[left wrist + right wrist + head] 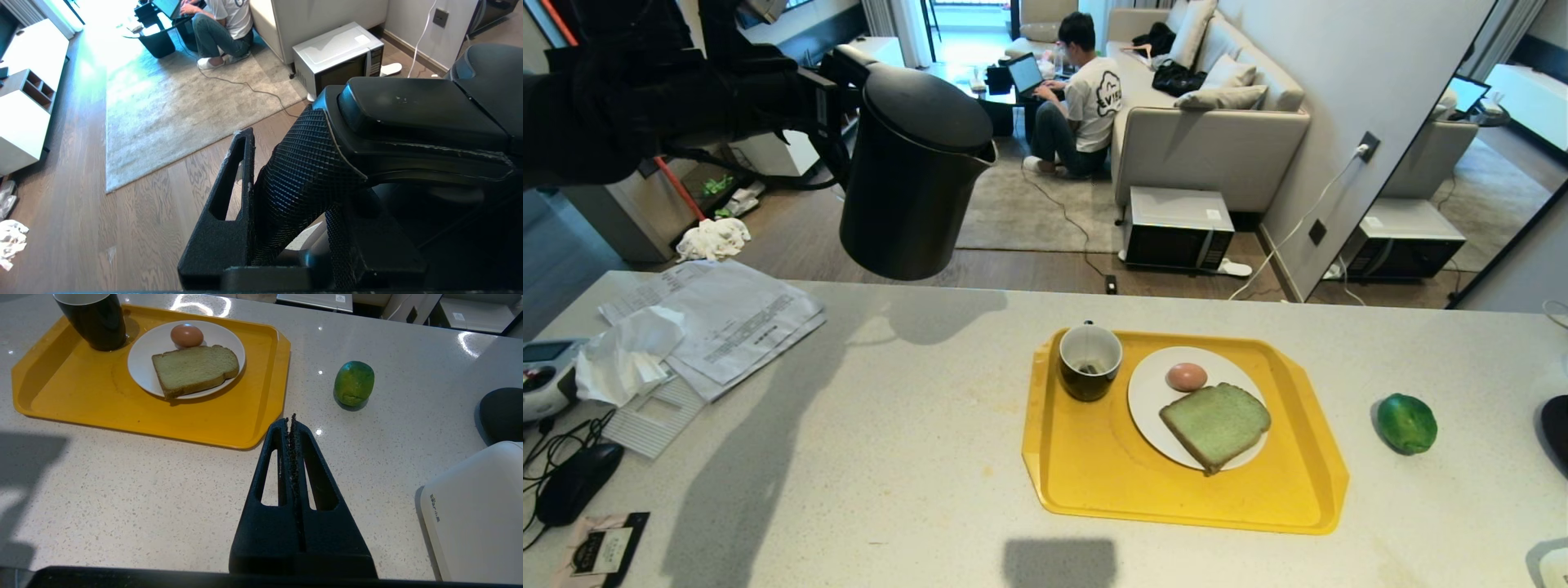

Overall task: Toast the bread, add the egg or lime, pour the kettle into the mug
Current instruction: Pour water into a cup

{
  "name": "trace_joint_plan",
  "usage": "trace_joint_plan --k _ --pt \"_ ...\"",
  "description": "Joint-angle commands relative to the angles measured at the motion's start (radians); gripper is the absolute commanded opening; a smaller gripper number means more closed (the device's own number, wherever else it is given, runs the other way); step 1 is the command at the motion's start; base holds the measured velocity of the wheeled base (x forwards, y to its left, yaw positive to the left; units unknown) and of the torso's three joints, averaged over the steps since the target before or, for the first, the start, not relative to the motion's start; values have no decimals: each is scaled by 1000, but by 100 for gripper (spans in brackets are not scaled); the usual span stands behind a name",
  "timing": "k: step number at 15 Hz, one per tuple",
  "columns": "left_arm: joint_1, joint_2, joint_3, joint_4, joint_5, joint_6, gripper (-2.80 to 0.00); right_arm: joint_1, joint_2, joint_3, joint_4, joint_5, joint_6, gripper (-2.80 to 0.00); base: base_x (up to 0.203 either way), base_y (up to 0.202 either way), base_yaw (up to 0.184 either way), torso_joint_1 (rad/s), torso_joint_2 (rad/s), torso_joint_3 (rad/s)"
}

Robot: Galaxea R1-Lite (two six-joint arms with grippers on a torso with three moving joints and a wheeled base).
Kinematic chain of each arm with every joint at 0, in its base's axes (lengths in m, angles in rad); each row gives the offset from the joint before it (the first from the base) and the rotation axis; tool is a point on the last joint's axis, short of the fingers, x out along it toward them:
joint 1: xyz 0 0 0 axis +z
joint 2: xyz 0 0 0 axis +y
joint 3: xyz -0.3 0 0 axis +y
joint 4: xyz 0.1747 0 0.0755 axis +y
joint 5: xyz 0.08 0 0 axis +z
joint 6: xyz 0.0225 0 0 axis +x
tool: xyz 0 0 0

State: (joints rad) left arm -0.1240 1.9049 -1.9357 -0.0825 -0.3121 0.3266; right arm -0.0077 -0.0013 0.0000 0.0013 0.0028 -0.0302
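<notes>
Kettle [915,175] hangs in our left gripper [286,192], fingers clamped on its handle, held high beyond the counter's [890,457] far left edge and tipped slightly. Our right gripper [292,428] hovers pressed shut and empty over the near right part. On the yellow tray [1094,482], mid-counter, the mug [1089,362] fills the far left corner, beside the plate [1147,400] bearing the egg [1186,376] and bread [1215,425]. Lime [1406,423] sits toward the right edge — bare counter spreads left of the tray.
</notes>
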Motion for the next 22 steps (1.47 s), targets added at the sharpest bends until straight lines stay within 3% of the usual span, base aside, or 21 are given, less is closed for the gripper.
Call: trace_joint_plan --k 1,7,11,15,20,22 --pt "0 -17 -2 0 -4 0 -280 0 1 0 -1 0 1 -280 0 0 0 66 -123 -54" --pt "-2 -78 -2 37 -4 -24 -280 0 1 0 -1 0 1 -280 0 0 0 7 -27 -4" --pt "-17 -114 20 35 31 -90 -280 0 1 0 -1 0 1 -280 0 0 0 0 0 0" --pt "-17 -163 147 -27 39 -130 -280 0 1 0 -1 0 1 -280 0 0 0 0 0 0" --pt "-19 -134 152 -59 111 -157 -280 0 1 0 -1 0 1 -280 0 0 0 0 0 0" --pt "-31 -97 142 -61 183 -152 -280 0 1 0 -1 0 1 -280 0 0 0 1 1 -43"
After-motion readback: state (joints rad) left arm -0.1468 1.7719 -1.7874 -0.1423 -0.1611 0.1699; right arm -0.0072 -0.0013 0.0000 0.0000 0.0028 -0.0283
